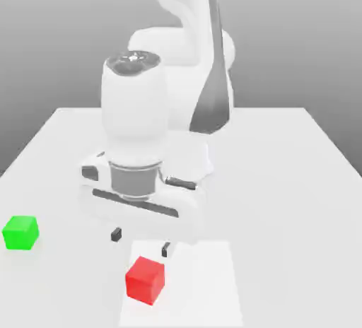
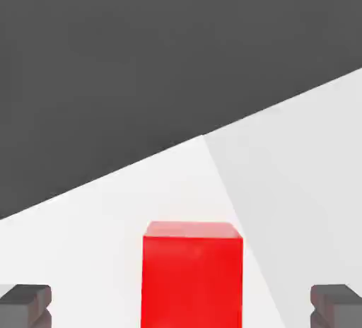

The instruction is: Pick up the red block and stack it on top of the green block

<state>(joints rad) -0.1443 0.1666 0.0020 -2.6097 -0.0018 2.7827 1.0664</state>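
the gripper [image 1: 141, 242] has its jaws spread wide and empty, fingertips [image 2: 25, 304] standing either side of open air above the table [image 1: 283, 178]. the red block [image 1: 145, 280] sits on the table just ahead of and below them, centred between the pads in the hand view, not yet enclosed. to do this well, i'd move over the block, go straight down until the pads flank its sides, then close squarely. the green block [image 1: 20, 232] waits well apart toward the exterior view's left.
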